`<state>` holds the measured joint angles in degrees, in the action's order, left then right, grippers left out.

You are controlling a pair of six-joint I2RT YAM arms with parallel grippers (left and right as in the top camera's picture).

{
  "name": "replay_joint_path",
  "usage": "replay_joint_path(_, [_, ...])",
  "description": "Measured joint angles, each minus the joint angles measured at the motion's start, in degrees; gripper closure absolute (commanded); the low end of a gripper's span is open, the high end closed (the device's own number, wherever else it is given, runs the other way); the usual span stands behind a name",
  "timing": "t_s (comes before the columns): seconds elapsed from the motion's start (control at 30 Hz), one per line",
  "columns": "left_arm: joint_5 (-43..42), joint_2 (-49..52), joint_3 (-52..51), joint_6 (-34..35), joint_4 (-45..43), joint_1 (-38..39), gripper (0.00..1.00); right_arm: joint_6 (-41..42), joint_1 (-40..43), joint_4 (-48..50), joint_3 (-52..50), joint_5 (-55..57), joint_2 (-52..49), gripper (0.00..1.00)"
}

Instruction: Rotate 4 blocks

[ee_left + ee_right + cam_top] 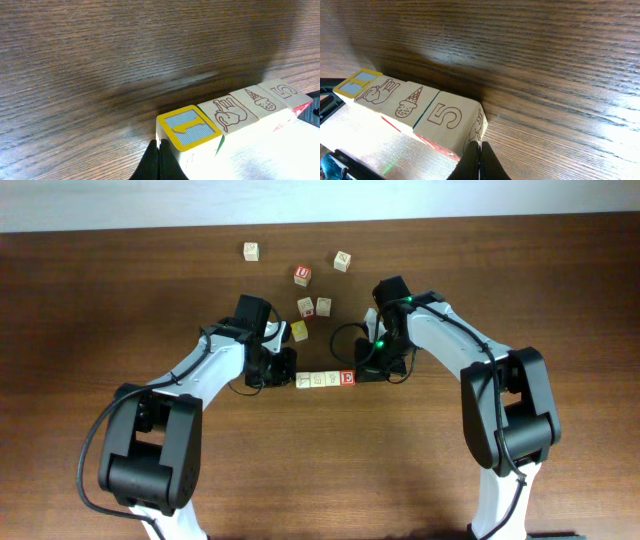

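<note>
The four blocks (325, 379) lie touching in a straight row at the middle of the table (400, 470), with the left gripper (159, 161) and the right gripper (480, 161) each fully closed on nothing, its tip against one end of the row. Expect light, rigid cubes of smooth pale wood with printed faces and crisp edges; they will likely slide easily on the grained top. Press squarely on the centres of both end faces, or the row may buckle.
</note>
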<state>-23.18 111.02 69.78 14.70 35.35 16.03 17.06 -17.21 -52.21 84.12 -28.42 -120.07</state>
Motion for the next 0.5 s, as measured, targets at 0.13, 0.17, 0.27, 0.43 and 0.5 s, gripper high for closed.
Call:
replay_joint_path(0.13, [0.0, 0.0, 0.0, -0.24, 0.0, 0.0, 0.97, -0.26, 0.0, 0.04, 0.0, 0.02, 0.0, 0.95])
replay_joint_path(0.17, [0.0, 0.0, 0.0, -0.24, 0.0, 0.0, 0.9, -0.35, 0.0, 0.04, 0.0, 0.02, 0.0, 0.93])
replay_joint_path(0.27, [0.31, 0.0, 0.0, -0.59, 0.17, -0.24, 0.78, -0.46, 0.24, 0.02, -0.04, 0.96, 0.0, 0.89])
replay_joint_path(0.43, [0.9, 0.0, 0.0, -0.94, 0.2, -0.55, 0.55, -0.57, 0.55, 0.02, -0.09, 2.89, 0.0, 0.84])
replay_joint_path(0.5, [1.11, 0.0, 0.0, -0.81, 0.2, -0.72, 0.54, -0.66, 0.68, 0.04, -0.11, 3.54, 0.0, 0.8])
